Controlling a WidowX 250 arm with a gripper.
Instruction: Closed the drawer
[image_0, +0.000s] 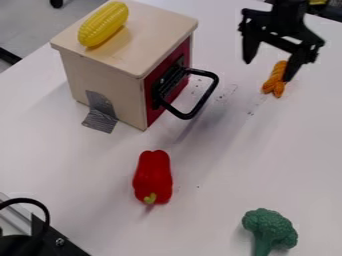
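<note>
The black gripper (270, 69) is at the upper right, its two fingers spread open with nothing held between them. To its left stands a small wooden box (100, 80) with a pale top. The red drawer front (152, 98) is on the box's right side and looks flush with its edges. From that front a black looped handle (206, 96) sticks out, with a gap of table between it and the gripper. The inside of the drawer is hidden.
Yellow corn (103, 24) lies on the box top. An orange braided item (275, 80) is beside the gripper's right finger. A red pepper (153, 176) and green broccoli (270, 230) are nearer the front. Grey tape (101, 112) joins box and table.
</note>
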